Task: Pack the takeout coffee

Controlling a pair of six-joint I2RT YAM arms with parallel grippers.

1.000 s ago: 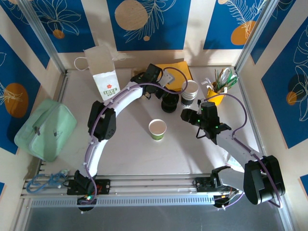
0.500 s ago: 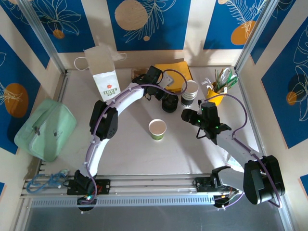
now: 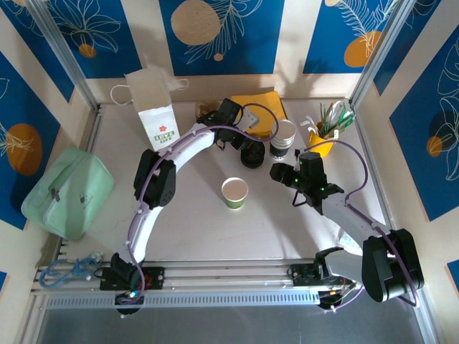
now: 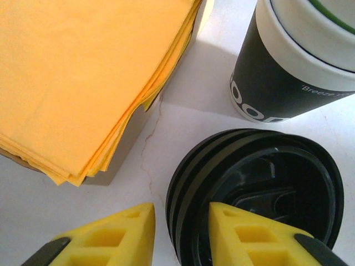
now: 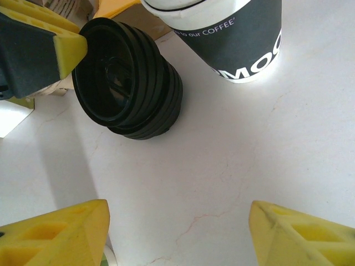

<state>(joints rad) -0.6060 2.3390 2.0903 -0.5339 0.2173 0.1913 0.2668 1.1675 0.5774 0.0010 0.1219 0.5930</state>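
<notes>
The left fingers [image 4: 111,235] reach toward the back of the tabletop [image 3: 193,229]. They stand a little apart astride the rim of the stack of black lids [image 4: 260,188], one pad outside and one over the top lid's hollow. Whether they pinch the rim cannot be told. The takeout coffee cup [image 3: 235,192], green-sided, upright and open-topped, stands nearer the arm bases, apart from those fingers. To its right and slightly farther back, the right fingers [image 5: 61,233] are spread wide over bare tabletop, holding nothing and not touching the cup
</notes>
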